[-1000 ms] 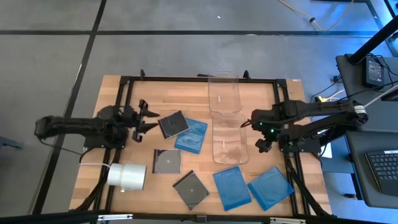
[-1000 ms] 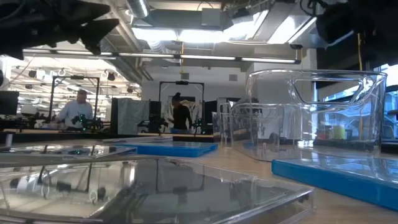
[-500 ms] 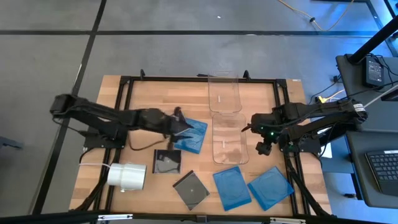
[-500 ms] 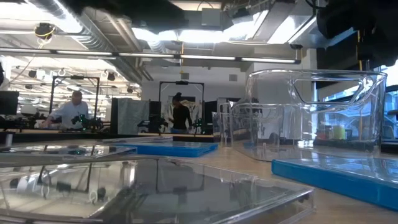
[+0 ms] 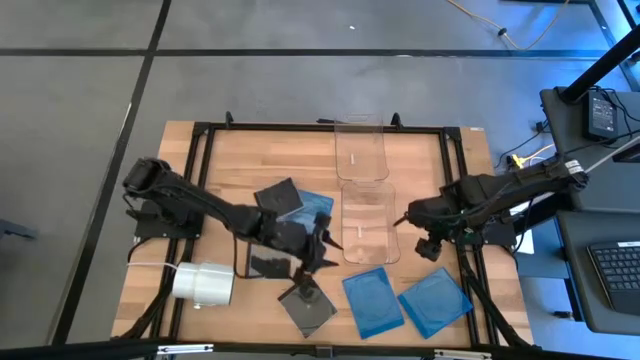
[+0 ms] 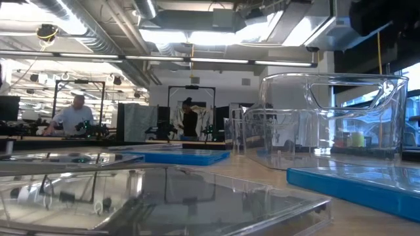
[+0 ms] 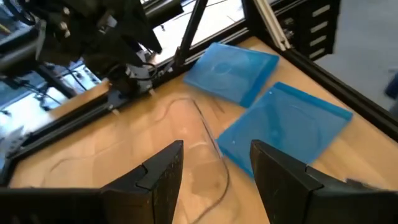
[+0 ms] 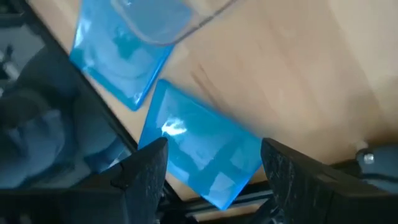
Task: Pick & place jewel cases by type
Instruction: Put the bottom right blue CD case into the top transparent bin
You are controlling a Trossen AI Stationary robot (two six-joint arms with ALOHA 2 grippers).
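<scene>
— Roll at the left, is it?

— Yes, white, on its side at the left near corner of the surface. The left arm reaches past it, out over the middle.

— Where are the jewel cases there?

— Three dark ones. The far dark case lies just beyond the arm. The middle dark case lies under the arm, partly hidden. The near dark case lies turned cornerwise by the near edge. A blue case lies beside the far dark one, its edge under the arm.

— And the left gripper?

— It hangs above the surface, between the middle dark case and the near bin. Its jaws stand apart with nothing between them; its wrist view shows the left gripper over the bin's rim and two blue cases.

— Bins?

— Two, clear, end to end at the centre. The far bin touches the far edge; the near bin sits just in front of it. Nothing lies inside.

— Further right?

— A blue pair near the near edge: one blue case beside the near dark case, the other blue case just to its right.

— The right gripper?

— It hovers beside the near bin's right wall. Jaws wide apart, empty; the wrist view shows the right gripper above the blue pair.
</scene>
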